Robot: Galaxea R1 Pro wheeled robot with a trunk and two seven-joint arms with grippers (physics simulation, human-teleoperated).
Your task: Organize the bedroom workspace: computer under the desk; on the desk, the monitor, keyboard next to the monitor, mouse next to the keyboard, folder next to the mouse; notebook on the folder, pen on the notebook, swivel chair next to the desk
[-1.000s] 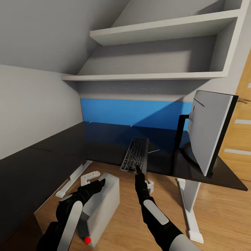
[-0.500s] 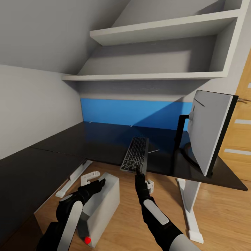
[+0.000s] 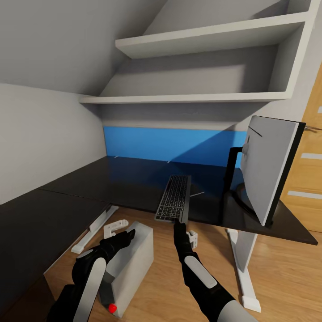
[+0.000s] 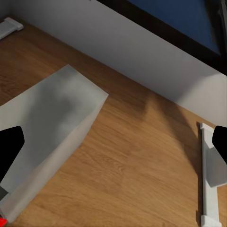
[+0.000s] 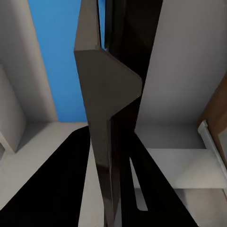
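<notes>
Centre of the head view: glossy black desk [image 3: 134, 183], smooth top mirroring the bright blue back panel [image 3: 170, 145], white legs with flat T-feet on the wood-plank floor [image 3: 286, 277]. Slim keyboard [image 3: 174, 197] lying lengthwise on that top, dark keys in a grey frame, near end tipped up over the desk's front edge. Right gripper [image 3: 179, 222] just below it, black and tapered, closed on the near edge of the keyboard; in the right wrist view, the same edge seen end-on as a thin dark wedge [image 5: 106, 118] between the fingers. Right of the frame: monitor [image 3: 270, 167] standing on the desk, flat light grey back facing the camera, thin black rim and stand. Lower left: computer [image 3: 127, 264], boxy light grey tower lying on the floor in front of the desk, small red light at its lower end; matte grey slab [image 4: 47, 137] in the left wrist view. Left gripper [image 3: 126, 236] hovering over the tower, holding nothing, black fingertips [image 4: 9, 151] spread wide at opposite edges of the wrist picture. Upper half of the frame: plain white shelves [image 3: 201, 40] under a sloped grey ceiling.
</notes>
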